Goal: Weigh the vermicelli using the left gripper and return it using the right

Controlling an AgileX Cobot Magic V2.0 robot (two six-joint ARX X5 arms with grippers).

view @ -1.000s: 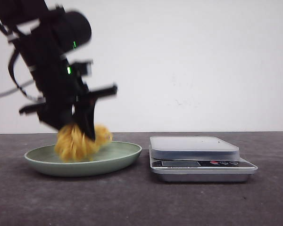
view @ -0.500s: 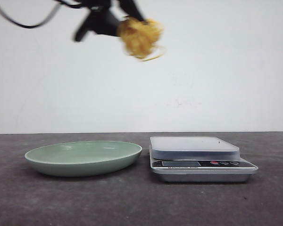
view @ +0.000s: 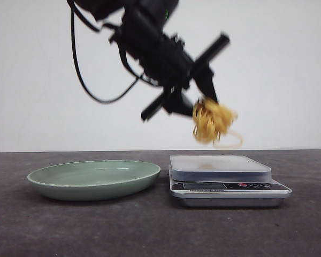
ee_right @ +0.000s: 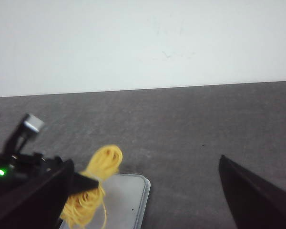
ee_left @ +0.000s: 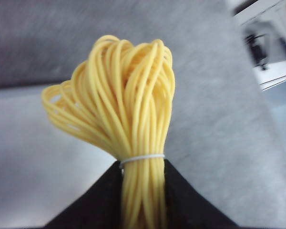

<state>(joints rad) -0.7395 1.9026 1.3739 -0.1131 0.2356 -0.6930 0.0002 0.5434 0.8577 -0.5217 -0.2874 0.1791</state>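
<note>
1. Left end effector [view: 203, 104] hangs in the air above the scale [view: 227, 179], tilted, fingers pointing down and to the right. Blurred in the front view.
2. It is clamped on the vermicelli [view: 211, 122]; the left wrist view shows both black fingers [ee_left: 97, 200] pressed against the tied end of the bundle [ee_left: 121, 124], just below a thin white band.
3. Vermicelli: yellow looped bundle, dangling over the scale's platform, not touching it. One loose loop hangs lowest.
4. Scale sits on the dark bench [view: 150, 225], right of the plate [view: 93, 179], near but apart.
5. Plate: pale green, shallow, nothing in it.
6. Right end effector [ee_right: 143, 200]: fingers spread wide, gripping nothing, looking down on the scale corner [ee_right: 124, 200] and bundle [ee_right: 93, 191].
</note>
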